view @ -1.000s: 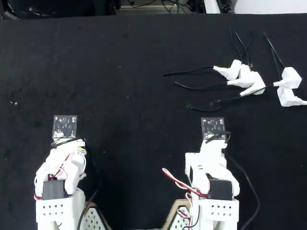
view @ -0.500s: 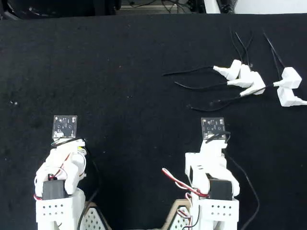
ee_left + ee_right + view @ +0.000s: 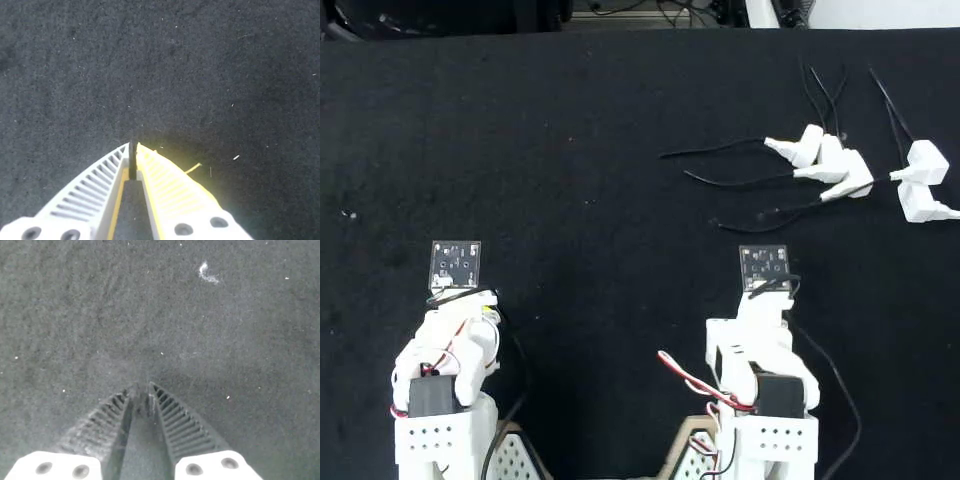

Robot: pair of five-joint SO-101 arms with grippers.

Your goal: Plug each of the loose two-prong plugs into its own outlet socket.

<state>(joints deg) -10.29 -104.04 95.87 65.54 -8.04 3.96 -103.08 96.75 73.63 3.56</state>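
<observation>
While they are sitting low over the near side of the black table, the left gripper and the right gripper are each holding their fingers closed on nothing. Three white plugs with black cords are lying clustered at the far right, with two more white pieces just to their right.
</observation>
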